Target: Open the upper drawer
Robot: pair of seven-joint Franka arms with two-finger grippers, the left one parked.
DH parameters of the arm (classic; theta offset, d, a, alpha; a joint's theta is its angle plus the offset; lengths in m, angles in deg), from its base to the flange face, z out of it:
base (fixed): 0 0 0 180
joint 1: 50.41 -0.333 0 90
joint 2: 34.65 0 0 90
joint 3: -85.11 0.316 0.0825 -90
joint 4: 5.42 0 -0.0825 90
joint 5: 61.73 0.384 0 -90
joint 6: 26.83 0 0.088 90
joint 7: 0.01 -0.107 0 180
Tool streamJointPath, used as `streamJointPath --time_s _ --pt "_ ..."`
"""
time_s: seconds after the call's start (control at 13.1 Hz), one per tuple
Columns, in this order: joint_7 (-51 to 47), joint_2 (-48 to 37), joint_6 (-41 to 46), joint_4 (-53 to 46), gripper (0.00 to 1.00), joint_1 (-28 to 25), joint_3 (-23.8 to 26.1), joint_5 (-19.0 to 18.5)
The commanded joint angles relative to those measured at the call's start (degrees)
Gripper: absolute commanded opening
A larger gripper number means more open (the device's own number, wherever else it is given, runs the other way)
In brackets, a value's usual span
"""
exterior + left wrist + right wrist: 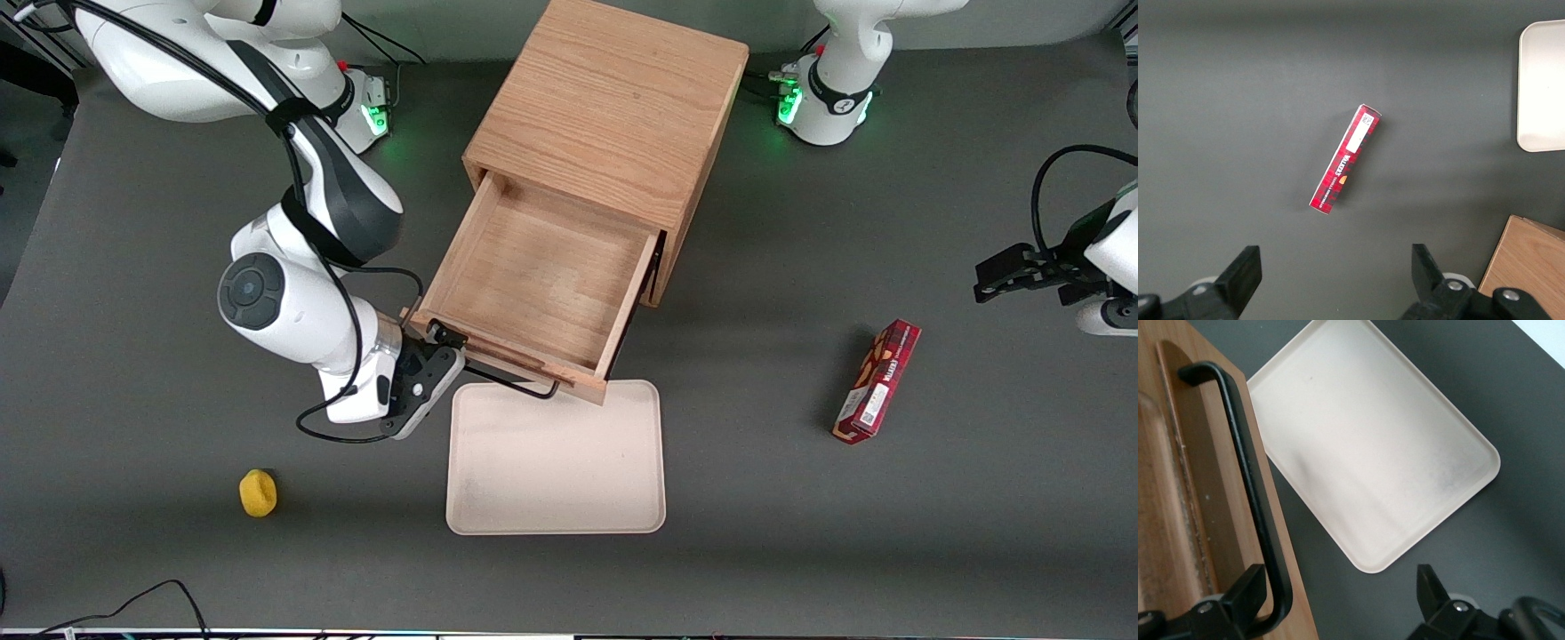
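Observation:
The upper drawer [542, 284] of the oak cabinet [613, 116] stands pulled far out, and its inside is empty. Its thin black wire handle [511, 378] runs along the drawer front nearest the front camera. My right gripper [440, 351] is at the handle's end toward the working arm's side. In the right wrist view the gripper [1338, 593] is open wide. The handle [1248, 473] bends down close beside one finger [1248, 587], and the drawer front [1211, 507] lies under it. The lower drawer is hidden beneath the upper one.
A cream tray [556, 462] lies flat just in front of the open drawer, also in the right wrist view [1371, 453]. A yellow lemon-like object [258, 493] lies nearer the front camera toward the working arm's end. A red box [878, 382] lies toward the parked arm's end.

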Motion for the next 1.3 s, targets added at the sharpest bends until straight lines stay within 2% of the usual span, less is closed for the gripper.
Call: streamJointPath --time_s 0.0,0.15,0.23,0.38,0.53,0.61,0.84,0.99,1.07,1.14,1.22 --pt "2.0 -2.1 0.5 -0.6 1.0 0.9 -0.4 9.0" --pt "1.8 -5.5 1.7 -0.7 1.0 2.5 -0.8 12.9" --pt "1.1 -8.9 3.7 -0.2 1.0 4.4 -1.1 16.7" --pt "-9.6 -18.1 12.2 1.9 1.0 6.1 -7.6 16.9" --pt "-19.2 -25.5 19.3 5.5 1.0 6.3 -11.6 12.0" --pt "-21.9 -27.6 23.8 5.7 1.0 8.0 -11.9 9.8" --pt "-32.0 -33.2 35.2 5.7 1.0 12.0 -11.9 6.5" --pt "-31.9 -34.5 36.7 6.0 1.0 13.3 -12.0 4.7" --pt "-32.1 -34.2 36.0 6.3 1.0 13.3 -11.9 1.3" --pt "-31.8 -33.9 34.7 6.8 1.0 13.5 -11.9 -0.5" --pt "-31.5 -33.9 33.5 7.5 1.0 13.5 -11.9 -0.6"
